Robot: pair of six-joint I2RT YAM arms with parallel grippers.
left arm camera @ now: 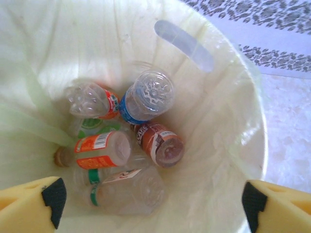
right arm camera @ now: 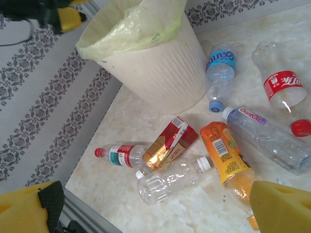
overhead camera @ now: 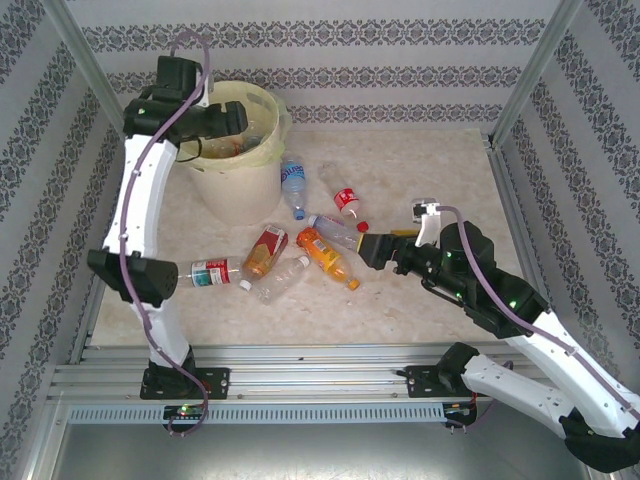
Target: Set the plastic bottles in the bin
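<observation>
The bin (overhead camera: 232, 190) stands at the back left, lined with a pale yellow bag. My left gripper (overhead camera: 238, 120) hangs over its mouth, open and empty (left arm camera: 154, 206). Inside the bin (left arm camera: 228, 111) lie several bottles, among them a blue-labelled one (left arm camera: 146, 97), a brown one (left arm camera: 160, 143) and an orange one (left arm camera: 99, 150). On the table lie several more: a blue-labelled bottle (overhead camera: 293, 182), a red-labelled one (overhead camera: 345, 195), an orange one (overhead camera: 328, 255), a red-gold one (overhead camera: 265, 250), a clear one (overhead camera: 282, 279) and a small red-labelled one (overhead camera: 213, 272). My right gripper (overhead camera: 372, 248) is open beside the orange bottle (right arm camera: 226, 155), above the clear one (right arm camera: 172, 179).
Patterned walls and aluminium posts (overhead camera: 530, 70) close in the table on three sides. A metal rail (overhead camera: 320, 375) runs along the near edge. The tabletop's right half (overhead camera: 440, 160) is bare marble-look surface.
</observation>
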